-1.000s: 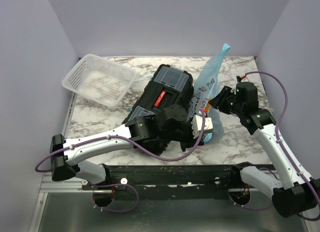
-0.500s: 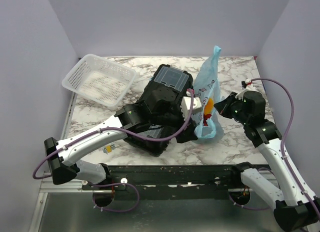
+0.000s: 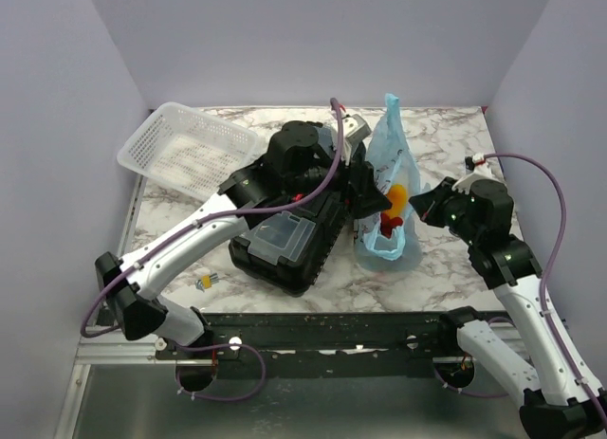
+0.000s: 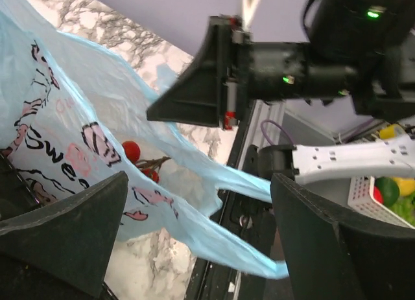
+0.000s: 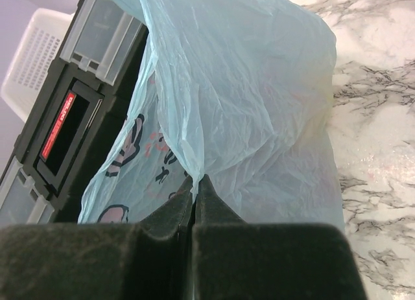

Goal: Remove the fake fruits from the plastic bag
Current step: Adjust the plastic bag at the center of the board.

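Left arm swung toward the far edge; its hand now gapes wide and empty, just beside the plastic bag's left flank. Right hand is pinched tight on bag film. Bag stands upright right of worktop centre, with the fake fruits low inside, below the nearer left hand.

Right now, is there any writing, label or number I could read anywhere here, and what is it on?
"Swe": black letters printed on the plastic bag, seen from the left wrist; the rest of the word is hidden.
Red label on the black toolbox: white print, too small to read.
Other pink and black marks on the bag: cartoon print, no letters I can make out.
No numbers or brand names are readable.
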Robot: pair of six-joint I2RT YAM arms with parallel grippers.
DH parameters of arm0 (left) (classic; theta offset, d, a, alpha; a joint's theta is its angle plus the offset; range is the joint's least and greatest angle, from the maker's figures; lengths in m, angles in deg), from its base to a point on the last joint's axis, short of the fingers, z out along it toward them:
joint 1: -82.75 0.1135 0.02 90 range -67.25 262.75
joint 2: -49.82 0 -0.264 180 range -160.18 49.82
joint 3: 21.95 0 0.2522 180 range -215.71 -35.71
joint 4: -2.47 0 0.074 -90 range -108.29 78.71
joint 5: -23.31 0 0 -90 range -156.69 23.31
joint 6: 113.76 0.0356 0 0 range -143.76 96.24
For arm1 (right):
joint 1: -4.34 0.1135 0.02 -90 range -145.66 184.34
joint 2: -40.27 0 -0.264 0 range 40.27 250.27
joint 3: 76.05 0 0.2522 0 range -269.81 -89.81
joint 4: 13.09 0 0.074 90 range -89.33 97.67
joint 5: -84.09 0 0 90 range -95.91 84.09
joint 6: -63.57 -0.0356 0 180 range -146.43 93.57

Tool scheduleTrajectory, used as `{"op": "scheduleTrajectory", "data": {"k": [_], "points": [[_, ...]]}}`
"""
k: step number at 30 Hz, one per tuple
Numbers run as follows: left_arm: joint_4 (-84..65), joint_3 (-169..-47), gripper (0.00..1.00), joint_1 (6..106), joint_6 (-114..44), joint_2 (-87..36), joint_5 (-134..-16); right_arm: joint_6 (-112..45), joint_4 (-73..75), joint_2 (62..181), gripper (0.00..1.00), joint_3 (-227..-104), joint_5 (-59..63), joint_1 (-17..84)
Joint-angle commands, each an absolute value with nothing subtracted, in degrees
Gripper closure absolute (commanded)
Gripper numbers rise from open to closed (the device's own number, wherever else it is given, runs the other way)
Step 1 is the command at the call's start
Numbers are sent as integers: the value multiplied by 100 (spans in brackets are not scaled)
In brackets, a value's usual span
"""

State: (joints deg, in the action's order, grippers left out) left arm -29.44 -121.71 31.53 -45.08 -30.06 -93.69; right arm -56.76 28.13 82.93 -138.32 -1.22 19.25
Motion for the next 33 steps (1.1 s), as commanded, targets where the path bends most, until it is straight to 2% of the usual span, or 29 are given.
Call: {"op": "scheduleTrajectory", "data": {"k": [1,6,9,12,15,17,19,21,23,27,33], "points": [[-2941,-12607,5,3106,-4915,-3742,-8587,-5573,2799,8169,99,-13948,2,1910],[-2915,-12866,2,2851,-4724,-4268,-7591,-5621,2852,8108,99,-13993,44,1910],[-3130,-13073,6,2807,-4688,-4575,-7085,-5635,2864,8047,99,-14016,50,1910],[-3037,-13051,14,2800,-4566,-4738,-6829,-5669,2918,7989,99,-14028,13,1908],[-3026,-13190,30,2800,-4346,-5002,-6882,-5776,3001,7907,99,-14046,-61,1910],[-3129,-13389,47,2807,-4231,-5183,-7009,-5851,3025,7828,99,-14052,-180,1910],[-3184,-13541,65,2808,-4119,-5272,-7096,-5941,3116,7773,99,-14112,-462,1910],[-3216,-13686,92,2817,-4012,-5293,-7134,-6122,3351,7804,99,-14242,-990,1910],[-3298,-13909,100,2817,-3908,-5315,-7149,-6277,3626,7901,99,-14412,-1473,1908],[-3493,-14440,100,2817,-3824,-5262,-7008,-6244,4134,8395,99,-14936,-2599,1910],[-3459,-14138,100,2859,-3973,-4759,-6287,-5824,4522,9030,99,-15809,-3739,1910]]}}
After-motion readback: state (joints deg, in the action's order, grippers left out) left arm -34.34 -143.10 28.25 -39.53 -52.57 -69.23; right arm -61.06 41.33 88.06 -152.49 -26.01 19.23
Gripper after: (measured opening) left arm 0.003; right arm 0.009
